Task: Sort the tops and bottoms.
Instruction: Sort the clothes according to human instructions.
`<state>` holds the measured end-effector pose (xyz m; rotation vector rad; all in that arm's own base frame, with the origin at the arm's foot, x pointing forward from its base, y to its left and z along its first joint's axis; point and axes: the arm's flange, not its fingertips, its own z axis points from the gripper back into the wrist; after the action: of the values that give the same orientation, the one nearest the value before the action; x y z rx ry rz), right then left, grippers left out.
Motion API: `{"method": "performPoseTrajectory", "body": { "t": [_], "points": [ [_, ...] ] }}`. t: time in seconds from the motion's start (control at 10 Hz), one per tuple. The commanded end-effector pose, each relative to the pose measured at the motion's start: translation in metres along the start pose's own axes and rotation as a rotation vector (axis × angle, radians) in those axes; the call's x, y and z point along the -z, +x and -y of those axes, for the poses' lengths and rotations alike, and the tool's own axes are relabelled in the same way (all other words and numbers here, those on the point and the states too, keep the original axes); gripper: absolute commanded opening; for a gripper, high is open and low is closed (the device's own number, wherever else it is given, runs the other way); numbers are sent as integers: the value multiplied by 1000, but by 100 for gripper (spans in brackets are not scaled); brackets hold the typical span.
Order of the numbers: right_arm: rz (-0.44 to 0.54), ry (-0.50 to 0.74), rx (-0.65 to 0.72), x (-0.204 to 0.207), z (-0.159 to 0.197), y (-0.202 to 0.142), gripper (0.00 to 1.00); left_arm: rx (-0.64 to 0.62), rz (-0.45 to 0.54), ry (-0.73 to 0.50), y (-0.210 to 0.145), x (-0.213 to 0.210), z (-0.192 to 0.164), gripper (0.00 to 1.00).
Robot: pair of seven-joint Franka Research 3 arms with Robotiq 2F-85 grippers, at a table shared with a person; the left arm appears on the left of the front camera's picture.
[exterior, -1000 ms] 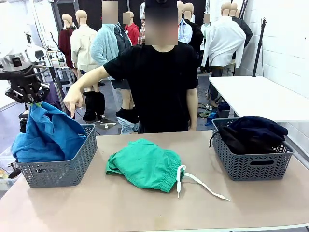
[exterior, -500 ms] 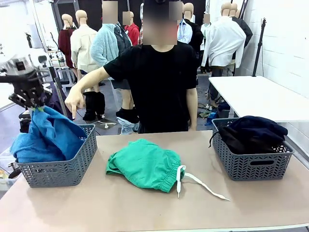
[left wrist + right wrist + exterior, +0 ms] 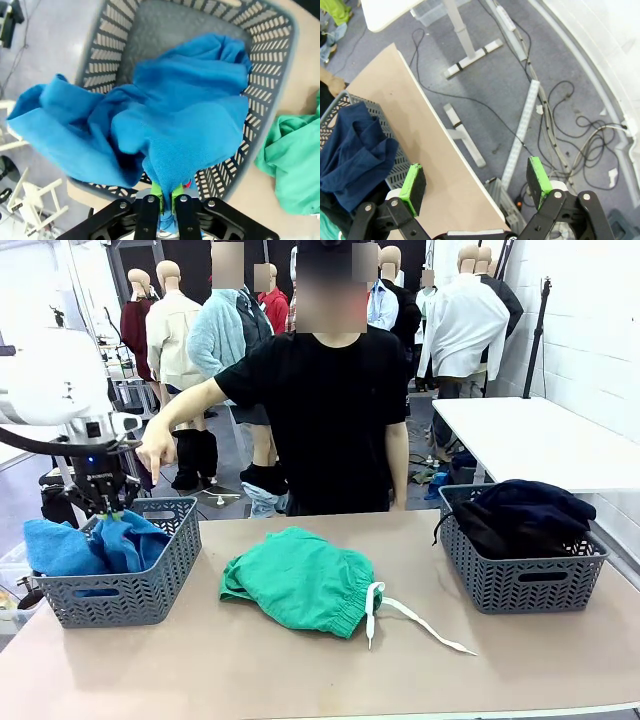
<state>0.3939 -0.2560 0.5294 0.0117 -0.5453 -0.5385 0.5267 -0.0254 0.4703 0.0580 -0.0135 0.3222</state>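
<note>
Below the left gripper (image 3: 105, 510), clamped on the blue top (image 3: 175, 125), the left basket (image 3: 150, 585) is receiving it for sorting.

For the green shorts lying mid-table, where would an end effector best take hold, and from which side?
Probably from above, on the bunched fabric near the middle of the green shorts. They lie in a crumpled mound with raised folds to pinch, with bare table all round. I would avoid the white drawstring trailing toward the right basket: thin, flat and likely to slip.
</note>
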Motion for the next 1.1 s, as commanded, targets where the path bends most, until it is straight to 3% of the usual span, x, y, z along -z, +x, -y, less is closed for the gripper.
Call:
{"method": "performPoseTrajectory", "body": {
  "t": [0.0, 0.2, 0.7, 1.0],
  "points": [
    [-2, -9, -16, 0, 1, -1, 100, 21, -95, -23, 14, 3, 2, 0],
    [-2, -9, -16, 0, 1, -1, 100, 14, -123, -4, 19, 12, 2, 2],
    [-2, -9, -16, 0, 1, -1, 100, 38, -37, -16, 5, -19, -9, 98],
    [-2, -9, -16, 0, 1, -1, 100, 59, 36, -86, -10, -51, -22, 100]
  ]
}}
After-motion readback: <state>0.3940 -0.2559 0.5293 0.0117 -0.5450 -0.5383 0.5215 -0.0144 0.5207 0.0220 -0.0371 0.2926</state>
